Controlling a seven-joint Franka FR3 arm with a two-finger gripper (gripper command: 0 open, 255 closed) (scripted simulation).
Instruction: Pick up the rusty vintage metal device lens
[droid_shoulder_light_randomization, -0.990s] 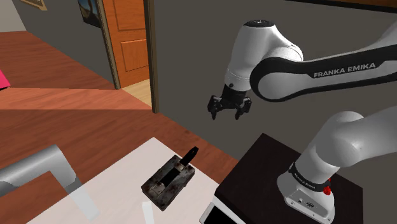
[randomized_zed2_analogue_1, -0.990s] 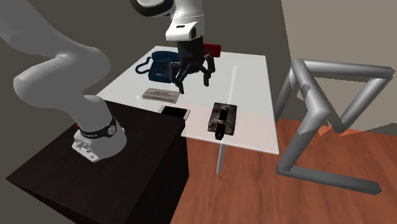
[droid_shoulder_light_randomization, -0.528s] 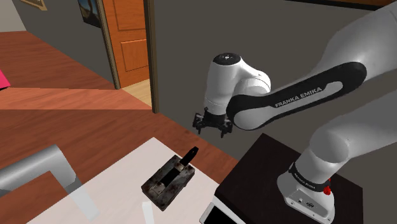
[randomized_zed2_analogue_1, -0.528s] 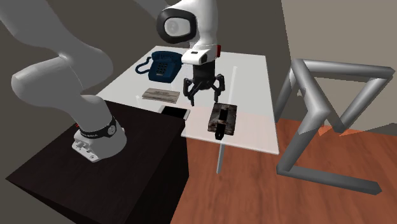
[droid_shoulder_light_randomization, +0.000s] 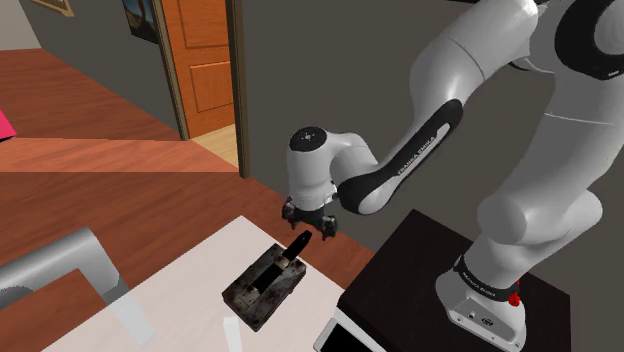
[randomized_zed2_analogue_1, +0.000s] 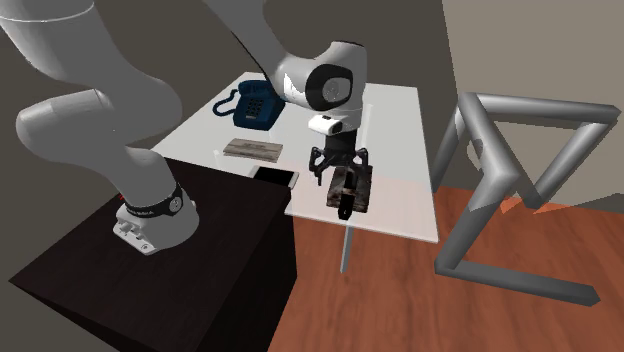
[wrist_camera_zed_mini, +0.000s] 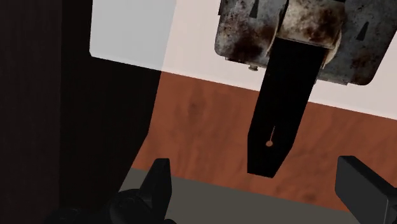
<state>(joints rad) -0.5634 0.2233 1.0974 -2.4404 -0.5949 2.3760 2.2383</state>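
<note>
The gripper (wrist_camera_zed_mini: 254, 168) has come down (fingers spread wide, nothing between them) and now hangs just over the black tongue (wrist_camera_zed_mini: 280, 114) of the rusty device (wrist_camera_zed_mini: 299, 38). A second ago it was high and well apart, so the grasp looks nearly set up. The device lies unmoved on the white table (droid_shoulder_light_randomization: 200, 270), at seven o'clock of the gripper in the shoulder view. The blue telephone (randomized_zed2_analogue_1: 245, 105) sits beyond.

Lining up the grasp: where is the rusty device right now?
In the second exterior view the rusty device lies at the table's near edge, just below the open gripper.
</note>
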